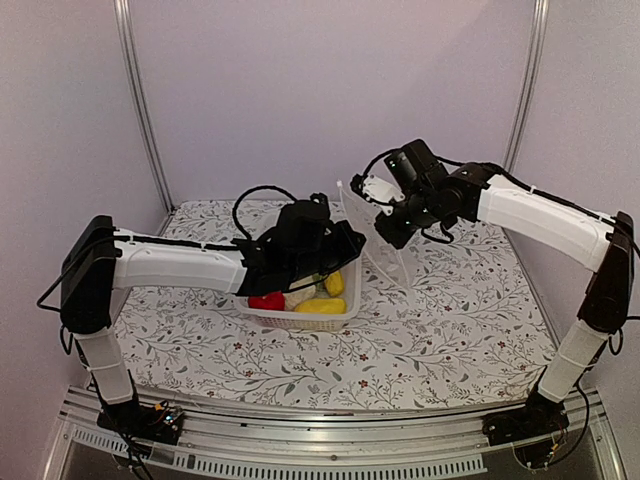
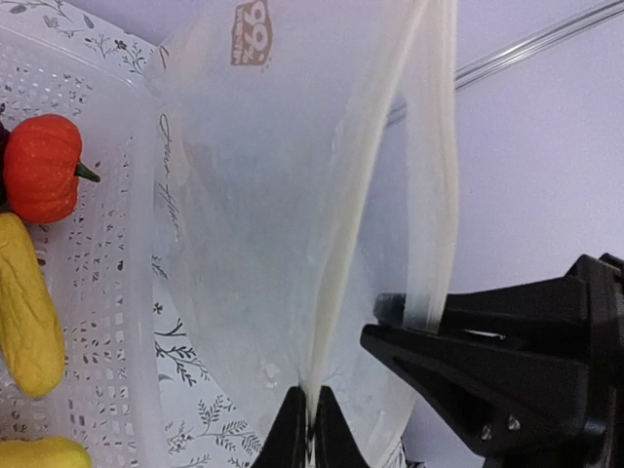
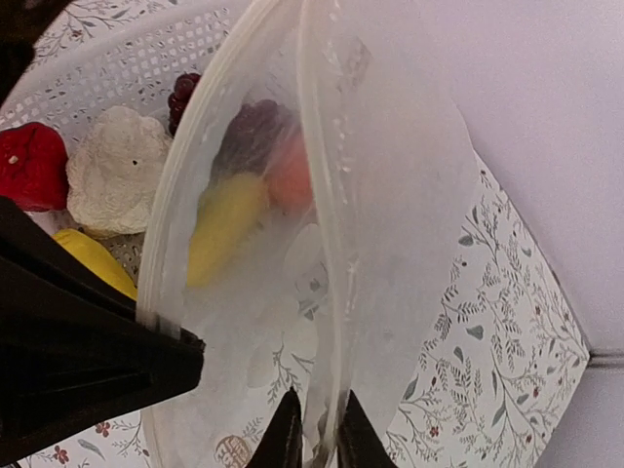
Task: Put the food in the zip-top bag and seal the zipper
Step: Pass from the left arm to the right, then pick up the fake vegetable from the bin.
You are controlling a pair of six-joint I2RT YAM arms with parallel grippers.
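The clear zip-top bag (image 1: 378, 240) hangs upright between my grippers, just right of the basket. My left gripper (image 2: 312, 429) is shut on one whitish zipper strip (image 2: 341, 263). My right gripper (image 3: 314, 439) is closing on the other lip (image 3: 327, 195). The bag looks empty. The food lies in the white basket (image 1: 290, 318): red pepper (image 3: 29, 166), cauliflower (image 3: 117, 171), grapes (image 3: 185, 93), pumpkin (image 2: 39, 166) and two yellow pieces (image 2: 24, 312). In the top view my left gripper (image 1: 350, 243) and right gripper (image 1: 386, 230) are close together.
The table carries a floral cloth (image 1: 450, 320). Pale walls with metal rails (image 1: 140, 100) close in the back and sides. The basket's perforated wall (image 2: 107, 244) stands right beside the bag.
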